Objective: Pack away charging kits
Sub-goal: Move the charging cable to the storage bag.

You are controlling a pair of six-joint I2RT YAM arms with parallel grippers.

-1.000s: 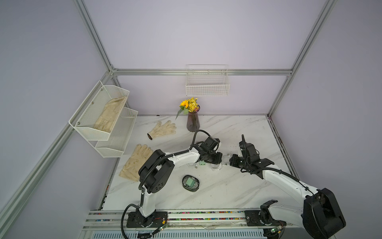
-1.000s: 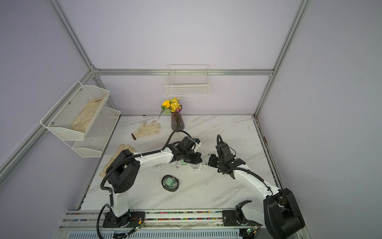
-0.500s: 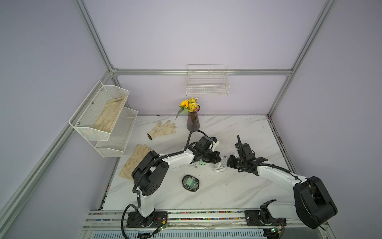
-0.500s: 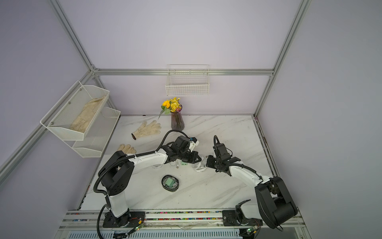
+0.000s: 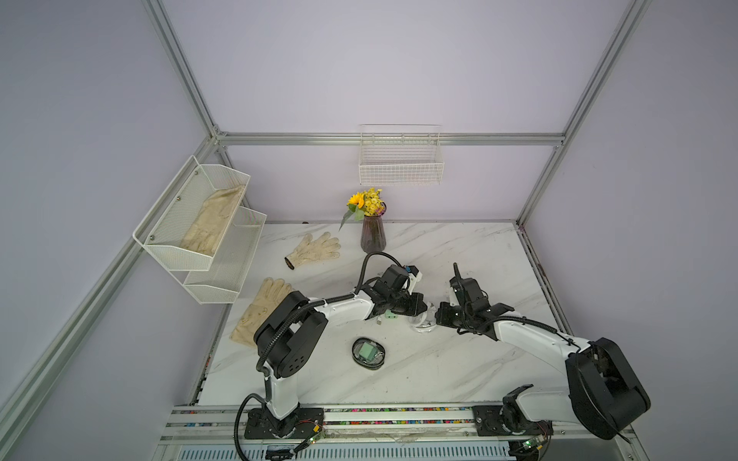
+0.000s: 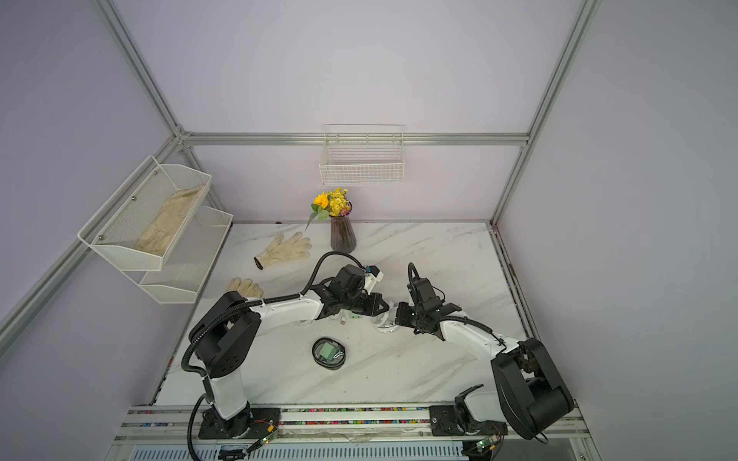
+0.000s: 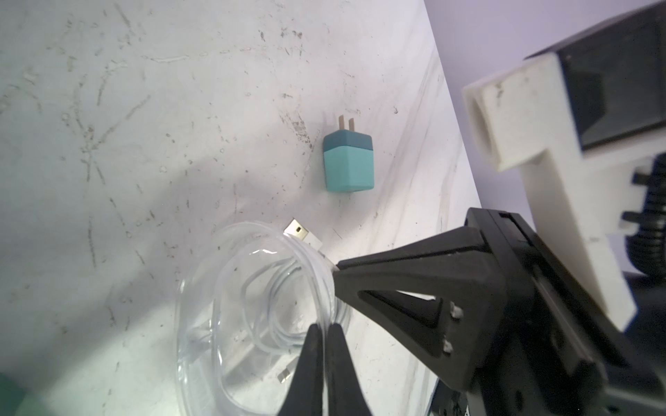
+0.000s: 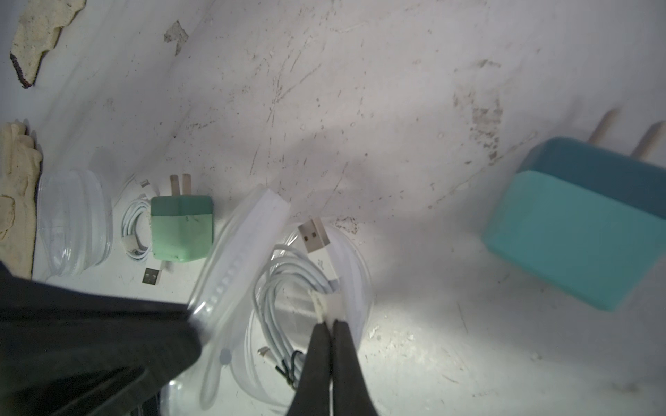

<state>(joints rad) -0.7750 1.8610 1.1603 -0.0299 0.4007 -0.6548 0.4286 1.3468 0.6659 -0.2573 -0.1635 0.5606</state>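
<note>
An oval clear case (image 8: pixel 356 273) with a coiled white cable (image 8: pixel 281 288) in it lies mid-table, also visible in both top views (image 5: pixel 423 325) (image 6: pixel 385 325). Its lid (image 8: pixel 245 248) stands tilted up. My left gripper (image 7: pixel 323 329) is shut on the case's clear edge. From the opposite side, my right gripper (image 8: pixel 329 324) is shut on the coiled white cable. A light blue charger (image 7: pixel 347 162) lies beside the case. A mint-green charger (image 8: pixel 182 227), a second cable (image 8: pixel 135 223) and another clear case (image 8: pixel 72 219) lie further left. The black-rimmed case (image 5: pixel 369 351) holds a green charger.
Cream gloves lie at the back (image 5: pixel 315 249) and left (image 5: pixel 263 307) of the marble table, with another in the wall rack (image 5: pixel 211 219). A flower vase (image 5: pixel 372 235) stands behind the arms. A white wire basket (image 5: pixel 400 167) hangs on the back wall.
My right arm has swung left and lowered, bringing its gripper over the clear case. The left gripper has stayed at the case.
</note>
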